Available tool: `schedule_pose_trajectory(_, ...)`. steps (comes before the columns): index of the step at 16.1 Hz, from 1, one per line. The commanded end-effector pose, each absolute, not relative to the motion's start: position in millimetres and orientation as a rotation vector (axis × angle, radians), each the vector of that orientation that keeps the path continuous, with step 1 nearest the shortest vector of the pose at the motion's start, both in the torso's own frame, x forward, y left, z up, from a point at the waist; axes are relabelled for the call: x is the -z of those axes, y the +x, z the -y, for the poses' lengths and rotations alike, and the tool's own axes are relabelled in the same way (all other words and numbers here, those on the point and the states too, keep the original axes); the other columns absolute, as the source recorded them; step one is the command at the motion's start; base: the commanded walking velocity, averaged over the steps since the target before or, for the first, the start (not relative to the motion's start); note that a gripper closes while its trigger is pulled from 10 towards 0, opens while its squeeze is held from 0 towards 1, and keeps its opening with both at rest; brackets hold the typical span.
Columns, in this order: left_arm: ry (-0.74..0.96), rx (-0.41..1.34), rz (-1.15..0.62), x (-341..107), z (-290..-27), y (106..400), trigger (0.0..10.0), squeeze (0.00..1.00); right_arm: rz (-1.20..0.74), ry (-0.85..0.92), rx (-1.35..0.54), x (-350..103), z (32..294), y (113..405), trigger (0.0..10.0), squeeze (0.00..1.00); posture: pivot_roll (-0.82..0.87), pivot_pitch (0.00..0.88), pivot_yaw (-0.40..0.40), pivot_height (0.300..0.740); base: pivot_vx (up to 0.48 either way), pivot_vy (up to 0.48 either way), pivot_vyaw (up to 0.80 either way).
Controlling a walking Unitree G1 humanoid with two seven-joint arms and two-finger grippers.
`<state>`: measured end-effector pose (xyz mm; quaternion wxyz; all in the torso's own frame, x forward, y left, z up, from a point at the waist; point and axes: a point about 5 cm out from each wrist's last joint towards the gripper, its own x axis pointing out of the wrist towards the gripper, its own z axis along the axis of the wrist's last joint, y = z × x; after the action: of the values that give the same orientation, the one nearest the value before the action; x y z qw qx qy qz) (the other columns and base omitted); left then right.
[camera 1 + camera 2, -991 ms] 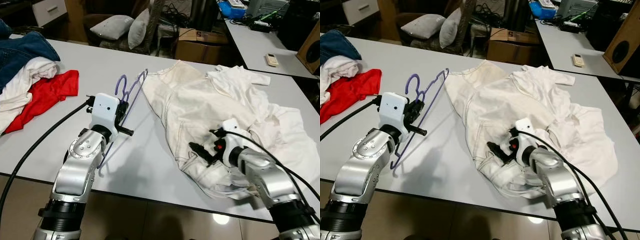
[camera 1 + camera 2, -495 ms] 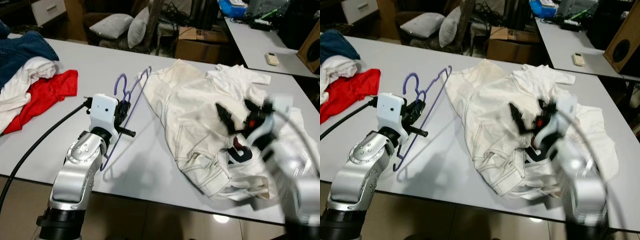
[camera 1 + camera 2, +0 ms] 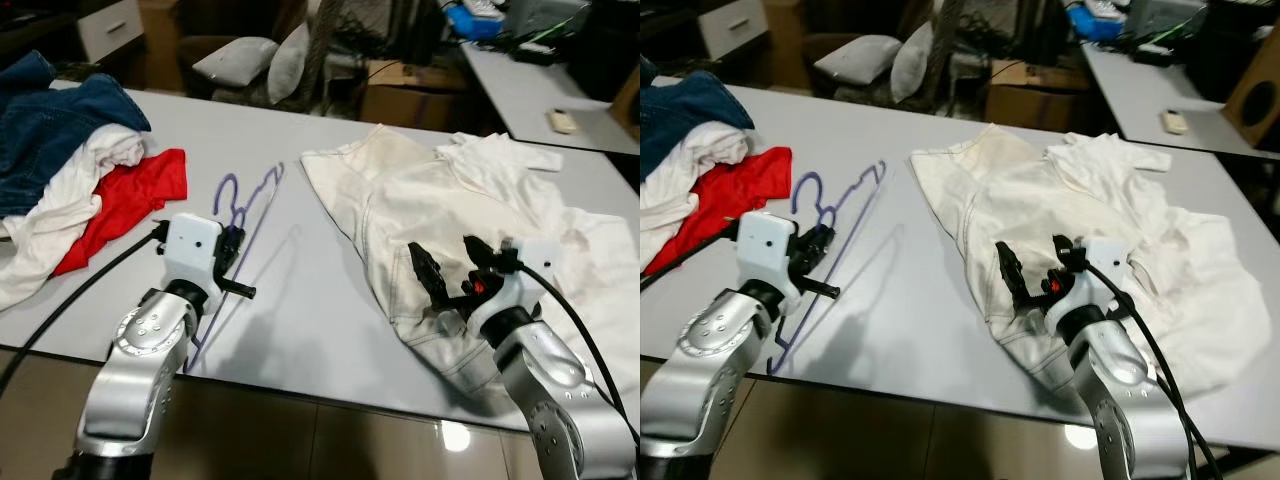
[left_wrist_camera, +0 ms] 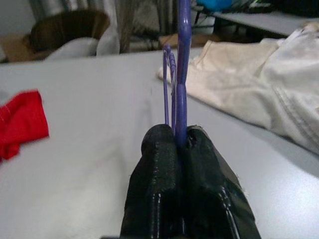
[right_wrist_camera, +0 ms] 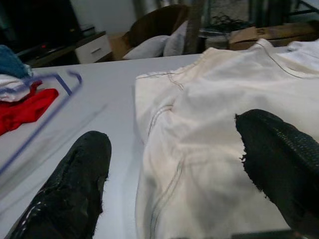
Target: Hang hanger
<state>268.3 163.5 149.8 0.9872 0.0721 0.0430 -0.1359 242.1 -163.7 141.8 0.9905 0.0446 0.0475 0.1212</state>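
In the left eye view, the purple hanger (image 3: 243, 215) is seen above the surface (image 3: 300, 310), left of the white garment (image 3: 470, 220). In the left wrist view, the left end effector (image 4: 180, 144) is pinched on it. In the right wrist view, the right end effector (image 5: 174, 159) is spread above the garment.

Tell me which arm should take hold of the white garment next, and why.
The right. The right gripper hangs open just over the white garment, one finger on either side of a fold. The left gripper is shut on the purple hanger, off to the garment's left, so it is occupied.
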Motion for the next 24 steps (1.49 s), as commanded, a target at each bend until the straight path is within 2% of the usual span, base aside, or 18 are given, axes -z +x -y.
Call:
schedule_pose_trajectory(1, 0.149, 0.305, -0.086, -151.0, -154.3, 266.9, 10.0, 0.00, -0.099, 0.100, -0.219, -142.2, 168.3, 240.3, 10.0, 0.00, 0.02, 0.000, -0.039, 0.740, 0.000, 0.442, 0.00)
schedule_pose_trajectory(14, 0.139, 0.295, -0.114, -147.8, -154.8, 262.1, 10.0, 0.00, -0.099, 0.075, -0.255, -135.9, 156.8, 237.4, 10.0, 0.00, 0.03, 0.000, -0.035, 0.740, 0.000, 0.420, 0.00)
schedule_pose_trajectory(17, 0.254, 0.285, -0.090, -151.2, -156.3, 264.5, 10.0, 0.00, -0.103, 0.090, -0.282, -136.6, 153.1, 237.6, 10.0, 0.00, 0.02, 0.000, -0.034, 0.740, 0.000, -0.320, -0.51)
schedule_pose_trajectory(20, 0.205, 0.302, -0.097, -149.2, -158.3, 264.3, 10.0, 0.00, -0.073, 0.082, -0.303, -140.9, 151.6, 239.1, 10.0, 0.00, 0.02, 0.000, -0.037, 0.740, 0.000, -0.320, -0.51)
schedule_pose_trajectory(22, 0.218, 0.320, -0.084, -152.1, -160.1, 267.1, 10.0, 0.00, -0.024, 0.063, -0.368, -149.6, 149.4, 242.1, 10.0, 0.00, 0.02, 0.000, -0.035, 0.740, 0.000, 0.000, 0.00)
schedule_pose_trajectory(24, 0.259, 0.384, -0.078, -153.0, -160.1, 270.1, 10.0, 0.00, 0.019, -0.033, -0.487, -161.8, 150.5, 247.1, 10.0, 0.00, 0.02, 0.000, -0.039, 0.740, 0.000, 0.000, 0.00)
